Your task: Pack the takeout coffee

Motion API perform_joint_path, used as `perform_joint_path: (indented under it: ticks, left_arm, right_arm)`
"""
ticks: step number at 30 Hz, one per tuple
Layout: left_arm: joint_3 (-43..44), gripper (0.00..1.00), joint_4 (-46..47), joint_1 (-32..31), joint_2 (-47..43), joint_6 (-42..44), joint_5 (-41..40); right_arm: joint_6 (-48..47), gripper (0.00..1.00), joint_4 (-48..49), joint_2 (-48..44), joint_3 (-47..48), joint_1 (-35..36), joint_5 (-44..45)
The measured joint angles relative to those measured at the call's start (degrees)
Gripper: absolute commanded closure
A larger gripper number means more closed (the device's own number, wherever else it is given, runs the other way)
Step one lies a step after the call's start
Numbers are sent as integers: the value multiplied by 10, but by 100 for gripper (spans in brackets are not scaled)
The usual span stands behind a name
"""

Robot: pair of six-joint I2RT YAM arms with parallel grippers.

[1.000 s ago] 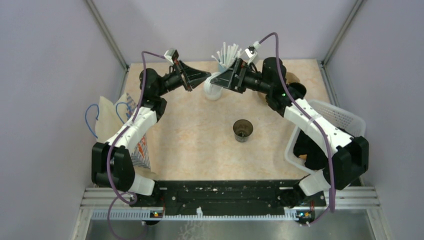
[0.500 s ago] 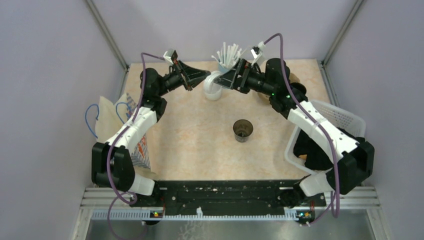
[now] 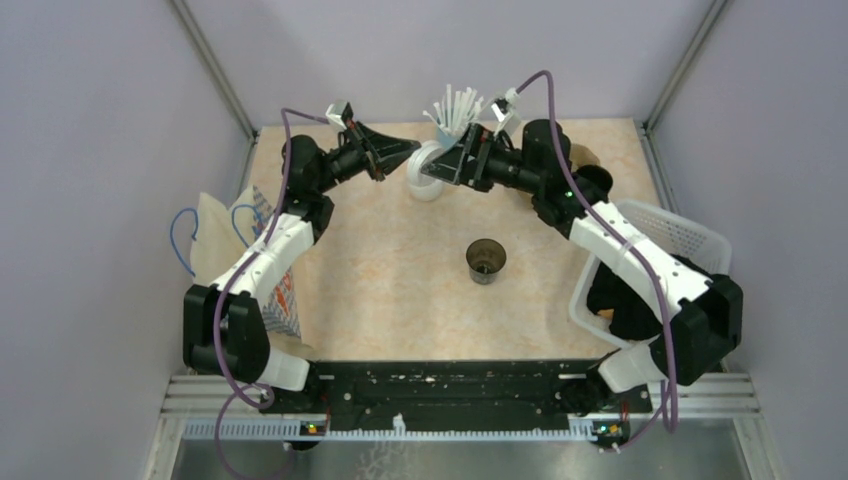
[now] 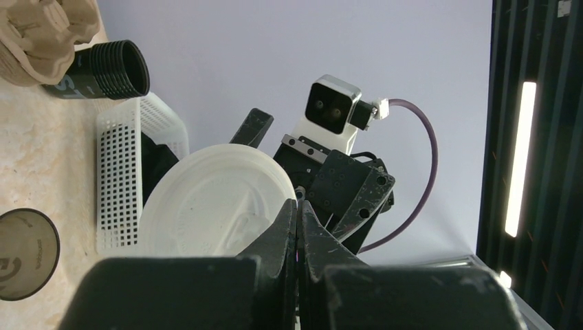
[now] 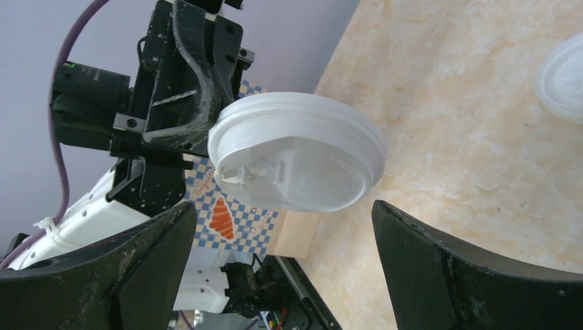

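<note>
The takeout coffee cup, small, dark and lidless, stands upright mid-table; its mouth also shows in the left wrist view. Its round white lid hangs in the air at the back, on edge. My left gripper is shut on the lid's rim, the jaws pressed together over it. My right gripper faces it from the right and is open. In the right wrist view the lid floats just beyond the wide-spread fingers, touching neither.
A light-blue cup of white straws stands behind the grippers. Another white lid lies on the table below them. A white basket sits right, a croissant-print paper bag left. A black cup stack lies beside a cardboard carrier.
My right arm has shifted a little, bringing its open gripper slightly closer to the lid. The left gripper has stayed put, holding the lid.
</note>
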Motion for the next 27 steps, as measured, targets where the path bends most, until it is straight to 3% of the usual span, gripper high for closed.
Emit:
perform_joint_path:
  ticks: [24,27]
  left_arm:
    - [5,100,-18,0,0,5,-15]
    - [5,100,-19,0,0,5,-15]
  right_arm:
    - [-12,1,-38,44,52,28,66]
    - [-13,6,-40,44,52,30,75]
